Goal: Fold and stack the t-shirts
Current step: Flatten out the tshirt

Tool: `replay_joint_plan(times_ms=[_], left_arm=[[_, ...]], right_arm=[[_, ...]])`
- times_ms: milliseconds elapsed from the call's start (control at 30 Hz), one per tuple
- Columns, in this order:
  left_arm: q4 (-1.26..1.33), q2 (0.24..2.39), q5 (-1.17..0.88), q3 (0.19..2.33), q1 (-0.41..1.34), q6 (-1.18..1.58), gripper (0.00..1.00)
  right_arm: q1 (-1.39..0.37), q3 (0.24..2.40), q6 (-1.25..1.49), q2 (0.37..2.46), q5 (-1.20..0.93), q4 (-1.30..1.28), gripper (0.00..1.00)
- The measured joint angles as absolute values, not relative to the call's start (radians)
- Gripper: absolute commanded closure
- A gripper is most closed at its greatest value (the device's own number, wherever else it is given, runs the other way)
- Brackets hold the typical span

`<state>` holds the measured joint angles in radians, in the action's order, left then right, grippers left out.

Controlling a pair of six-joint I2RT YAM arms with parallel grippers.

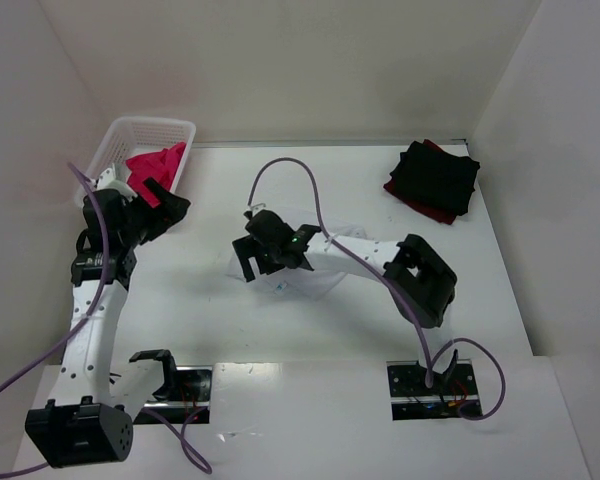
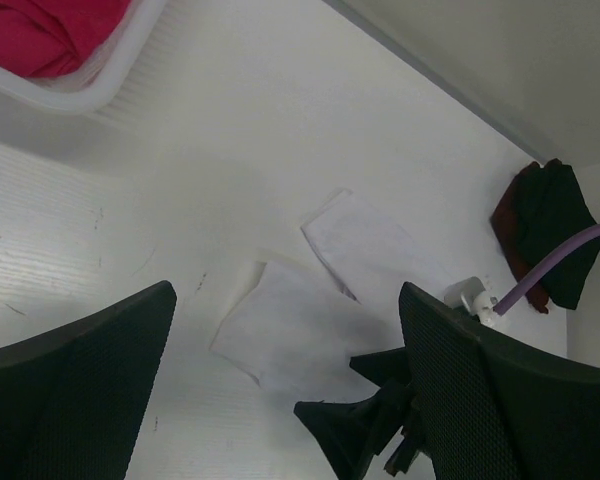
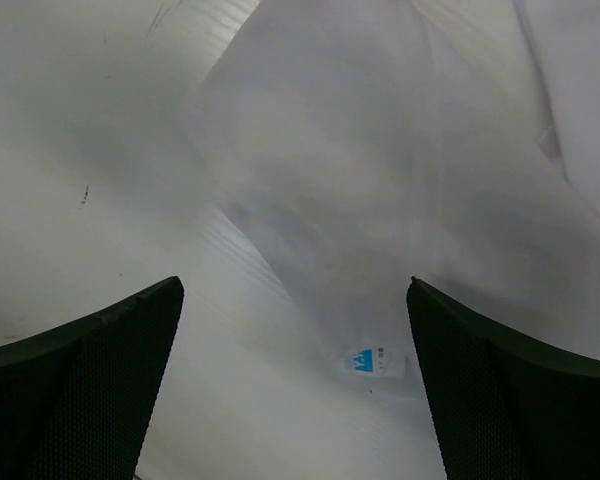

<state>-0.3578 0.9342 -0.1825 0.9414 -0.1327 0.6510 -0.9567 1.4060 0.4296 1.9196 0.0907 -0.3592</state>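
Spread right gripper [image 3: 293, 288] is poised over unfinished white t-shirt [image 3: 380, 150]; two dark t-shirts [image 1: 435, 180] are stacked; pink t-shirt is left beside spread left gripper [image 2: 286, 290].

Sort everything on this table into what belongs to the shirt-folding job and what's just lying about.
Job:
white t-shirt, table centre
black t-shirt atop dark red t-shirt, far right
pink t-shirt, far left

Lying about:
white mesh basket holding the pink one
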Motion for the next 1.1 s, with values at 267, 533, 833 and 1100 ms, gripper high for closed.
replay_joint_plan(times_ms=[267, 533, 833, 1100], left_arm=[[-0.364, 0.927, -0.101, 0.927, -0.134, 0.697, 0.00], [-0.362, 0.911, -0.080, 0.919, -0.134, 0.714, 0.00], [-0.363, 0.904, -0.072, 0.910, -0.134, 0.714, 0.00], [-0.363, 0.903, -0.070, 0.910, -0.134, 0.714, 0.00]], right_arm=[[-0.992, 1.546, 0.418, 2.031, 0.126, -0.366, 0.15], [-1.014, 1.641, 0.387, 2.150, 0.164, -0.384, 0.17], [-1.063, 1.763, 0.350, 2.260, 0.192, -0.417, 0.24], [-1.067, 1.806, 0.341, 2.304, 0.205, -0.424, 0.45]])
